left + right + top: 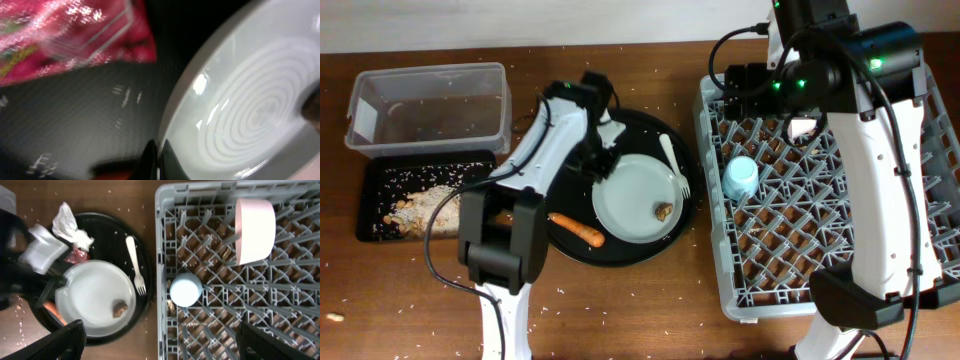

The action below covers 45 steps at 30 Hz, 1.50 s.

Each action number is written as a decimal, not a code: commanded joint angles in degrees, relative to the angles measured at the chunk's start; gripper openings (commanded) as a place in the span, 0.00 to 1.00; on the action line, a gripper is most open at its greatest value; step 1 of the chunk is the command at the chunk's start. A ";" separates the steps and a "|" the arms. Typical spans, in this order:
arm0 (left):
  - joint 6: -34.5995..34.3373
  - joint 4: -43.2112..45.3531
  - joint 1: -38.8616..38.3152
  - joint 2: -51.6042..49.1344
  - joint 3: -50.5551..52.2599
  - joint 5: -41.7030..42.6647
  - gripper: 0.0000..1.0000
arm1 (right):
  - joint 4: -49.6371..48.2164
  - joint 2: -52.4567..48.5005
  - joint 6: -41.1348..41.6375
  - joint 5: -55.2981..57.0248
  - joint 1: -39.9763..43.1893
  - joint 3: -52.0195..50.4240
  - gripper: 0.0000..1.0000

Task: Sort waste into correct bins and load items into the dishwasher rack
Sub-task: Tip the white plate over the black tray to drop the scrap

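Note:
The pale plate (638, 197) is being lifted off the round black tray (620, 250) with a brown scrap (663, 210) on it. My left gripper (158, 161) is shut on the plate's left rim. The red wrapper (75, 35) and the tissue (67, 222) lie just behind it. The carrot (578, 230) lies at the tray's left front and the white fork (675, 165) to the right of the plate. The blue cup (740, 178) and the pink bowl (255, 230) stand in the grey rack (920, 290). My right gripper (170, 345) is open and empty, high above the rack's left edge.
The clear tub (430, 105) stands at the far left and holds a few rice grains. The shallow black tray (380, 190) in front of it holds rice and brown scraps. Loose rice is scattered over the wooden table (650, 310).

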<state>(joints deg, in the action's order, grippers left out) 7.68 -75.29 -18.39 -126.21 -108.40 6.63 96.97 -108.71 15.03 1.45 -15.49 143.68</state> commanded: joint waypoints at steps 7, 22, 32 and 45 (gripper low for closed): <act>0.55 -18.29 12.28 0.02 -23.93 -0.68 0.00 | 0.33 -0.44 -1.25 0.72 -0.24 0.59 0.95; 0.46 -21.44 46.12 14.56 -24.06 -6.21 0.00 | -0.24 -0.44 -1.27 0.72 -0.24 0.59 0.95; -6.34 -17.05 58.34 14.56 -20.04 -22.51 0.00 | -6.88 -0.44 -4.35 0.79 -0.20 0.59 0.96; 2.29 2.36 51.34 13.29 -17.25 -46.42 0.00 | -7.96 -0.44 -4.24 2.21 -0.20 0.59 0.96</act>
<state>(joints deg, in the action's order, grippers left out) 5.26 -75.64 35.70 -112.29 -125.67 -33.26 88.86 -108.81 11.31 2.94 -15.49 143.68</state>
